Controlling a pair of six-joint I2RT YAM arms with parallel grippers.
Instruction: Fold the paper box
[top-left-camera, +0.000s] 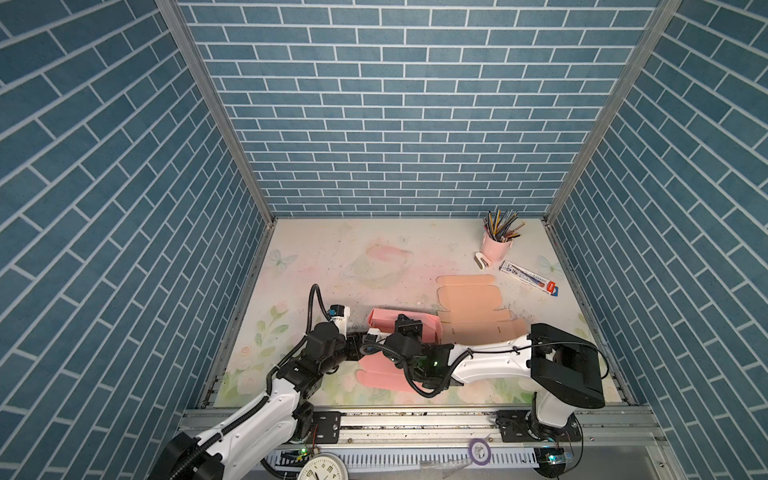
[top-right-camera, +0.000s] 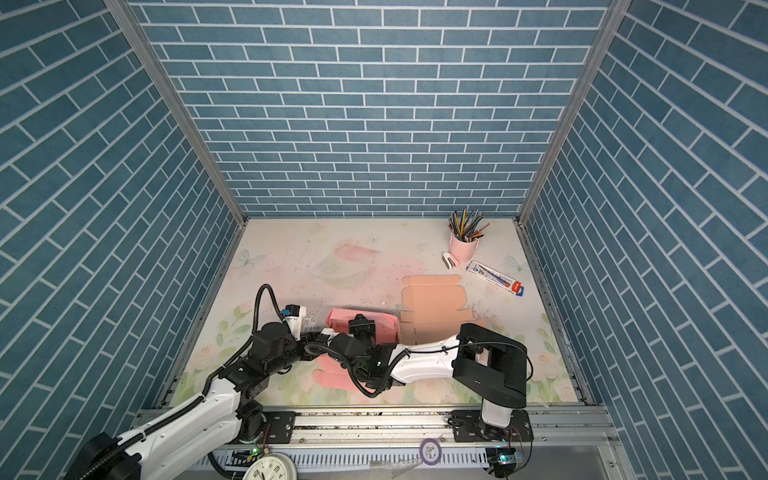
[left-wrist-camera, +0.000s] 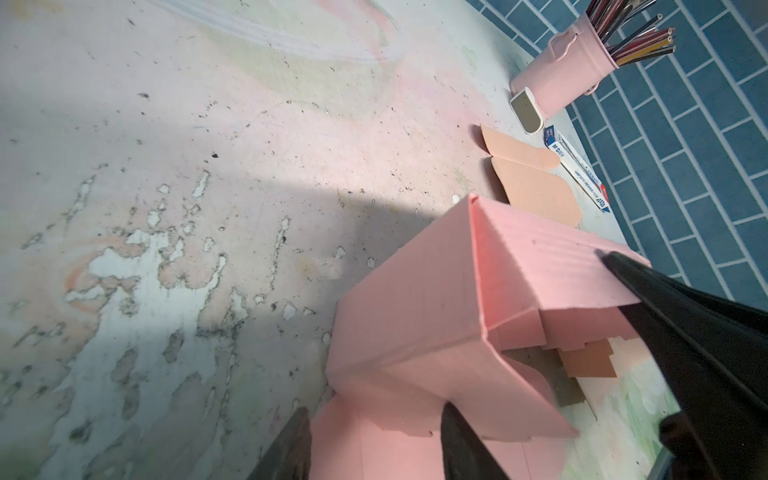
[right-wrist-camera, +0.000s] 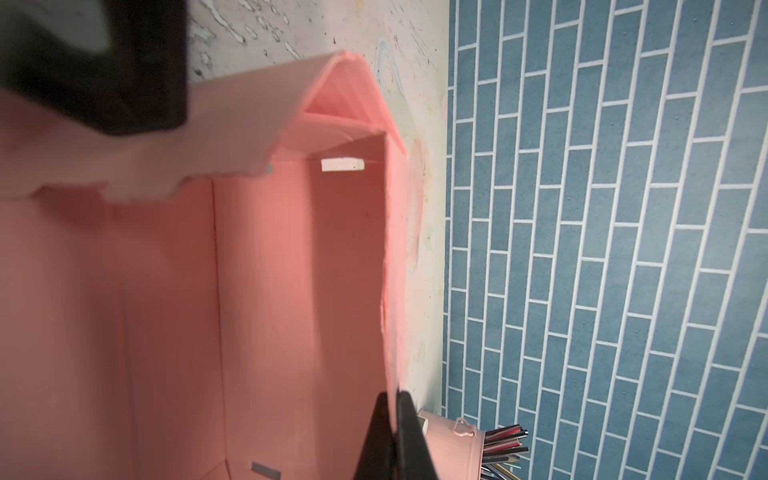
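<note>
A half-folded pink paper box (top-left-camera: 382, 322) sits near the front middle of the table (top-left-camera: 332, 257). The right jaws are pressed together, pinching one upright wall. The left jaws stand spread at its left end.

Top views: right arm (top-left-camera: 486, 365) and its wrist cover the near side of the pink box (top-left-camera: 382, 318), fingertips lost under it. Clock (top-left-camera: 322, 467) cut by the bottom edge. Print on the pen pack (top-right-camera: 496, 279) too small to read. Right wrist view: black blur (right-wrist-camera: 95, 62) in one corner, can't tell what; pencil cup (right-wrist-camera: 453, 444) cut off. Left wrist view: left gripper (left-wrist-camera: 374, 415) runs off frame, one finger blurred
</note>
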